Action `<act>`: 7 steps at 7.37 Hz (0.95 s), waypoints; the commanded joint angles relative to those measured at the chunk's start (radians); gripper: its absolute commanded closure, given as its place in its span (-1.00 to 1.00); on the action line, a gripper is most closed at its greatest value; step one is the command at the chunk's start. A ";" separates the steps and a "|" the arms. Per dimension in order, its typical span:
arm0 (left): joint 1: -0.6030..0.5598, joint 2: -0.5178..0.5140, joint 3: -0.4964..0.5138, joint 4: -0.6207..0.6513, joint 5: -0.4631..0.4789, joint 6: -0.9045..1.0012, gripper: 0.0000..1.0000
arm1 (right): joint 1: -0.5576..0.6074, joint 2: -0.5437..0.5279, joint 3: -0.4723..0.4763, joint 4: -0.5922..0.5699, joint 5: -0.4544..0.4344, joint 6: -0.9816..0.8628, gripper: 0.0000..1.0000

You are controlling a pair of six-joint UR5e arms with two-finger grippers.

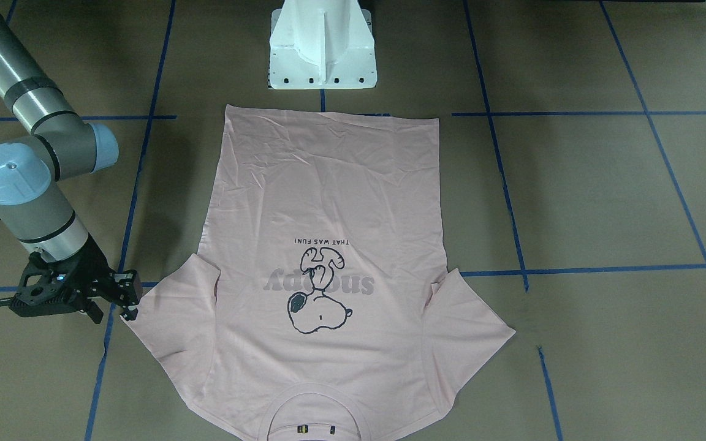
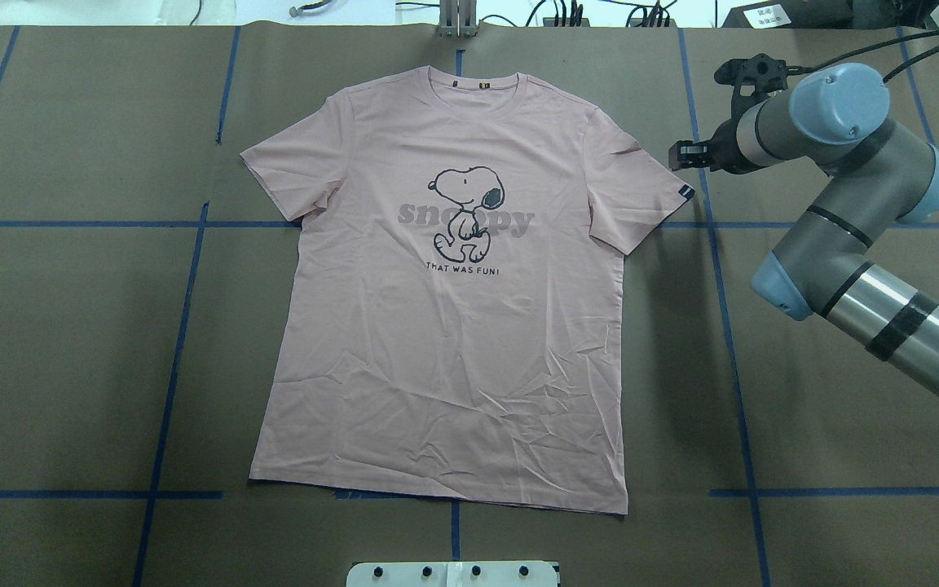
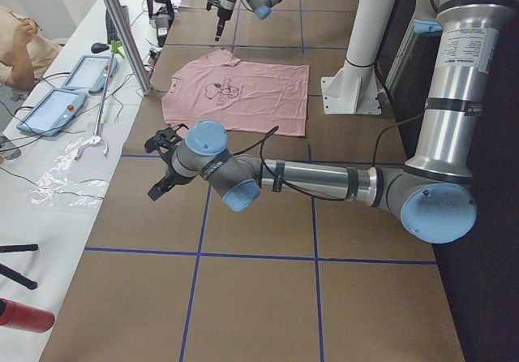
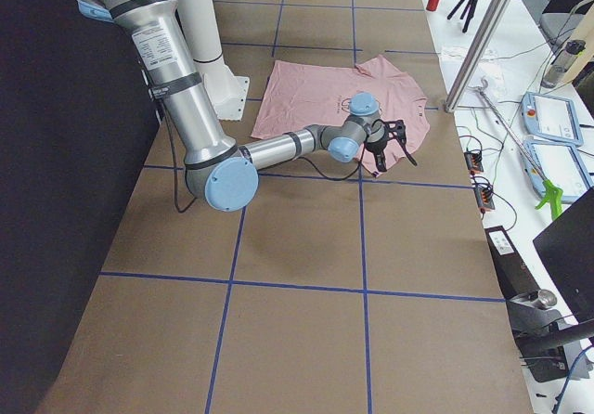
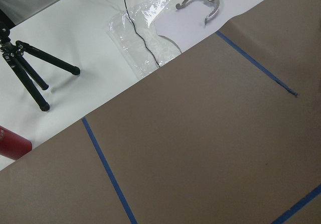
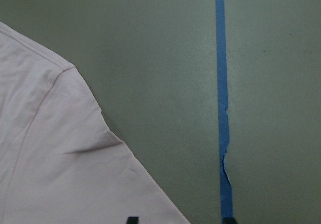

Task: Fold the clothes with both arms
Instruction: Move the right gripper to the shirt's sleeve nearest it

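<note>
The pale pink T-shirt (image 2: 445,326) lies flat and face up, with the white dog and "snoopy" print showing (image 1: 322,288) and the collar on the far side from the robot. My right gripper (image 2: 681,156) is open and empty, low beside the outer edge of the sleeve with the small dark tag (image 2: 685,192). It also shows in the front view (image 1: 110,315). In the right wrist view the sleeve (image 6: 60,153) fills the lower left, and the two fingertips (image 6: 132,219) stand apart. My left gripper (image 3: 156,190) shows only in the exterior left view, over bare table well away from the shirt. I cannot tell whether it is open.
The white pedestal base (image 1: 322,49) stands at the shirt's hem side. Blue tape lines (image 2: 722,326) cross the brown table. A white side table beyond the far edge carries tablets (image 3: 49,110), a black tripod (image 5: 30,73) and a plastic sheet (image 5: 150,28). A person (image 3: 16,45) sits there.
</note>
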 commanded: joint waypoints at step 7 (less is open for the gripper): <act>0.002 0.000 0.000 -0.001 0.000 0.001 -1.00 | -0.042 0.005 -0.046 0.003 -0.036 0.001 -0.18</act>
